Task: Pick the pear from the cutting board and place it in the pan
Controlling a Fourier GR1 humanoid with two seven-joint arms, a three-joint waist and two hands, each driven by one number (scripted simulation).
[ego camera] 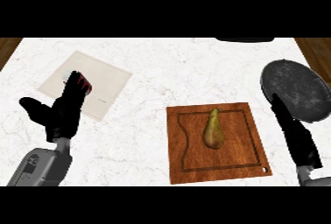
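Pear on board, both hands off it.
We see a yellow-green pear lying stem-up at the middle of the brown wooden cutting board, near the marble counter front edge. Round grey speckled pan at right edge; pale square cloth back-left, no writing legible. Right hand w/ straight fingers beside the board; left hand relaxed, fingers up.
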